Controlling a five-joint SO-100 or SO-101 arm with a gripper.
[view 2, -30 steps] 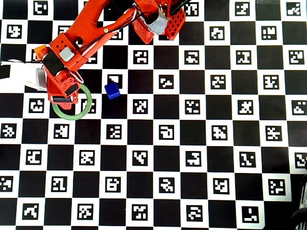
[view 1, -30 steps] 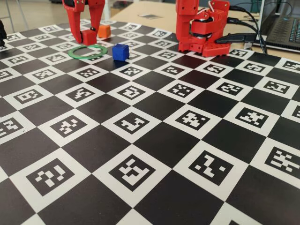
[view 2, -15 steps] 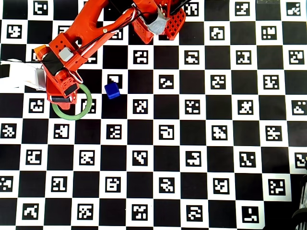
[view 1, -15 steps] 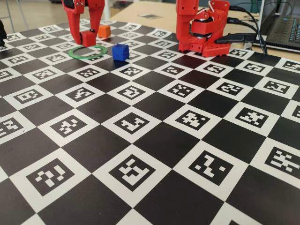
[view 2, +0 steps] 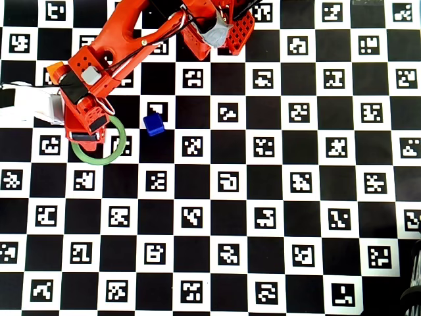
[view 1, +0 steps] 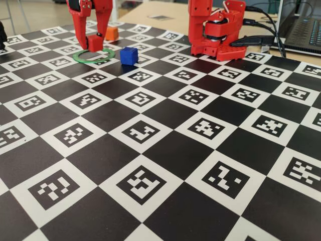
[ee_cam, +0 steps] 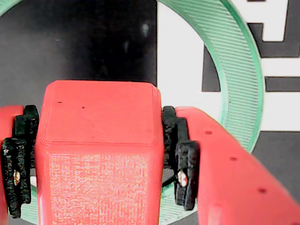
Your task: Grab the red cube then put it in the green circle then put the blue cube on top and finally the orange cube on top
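Claw (ee_cam: 98,159) pinching red cube (ee_cam: 98,140) over green ring (ee_cam: 234,70), toward ring's 9 o'clock edge in overhead view. Risk: release off-centre, cube lands on rim, tilts, spoils stack. Blue cube (view 2: 154,124) at ring's 2 o'clock; orange cube (view 1: 111,33) behind.

Red printed arm (view 2: 125,39), black jaw pads

Arm reaches out low — gripper (ee_cam: 98,154) pointing down; jaws clamped.
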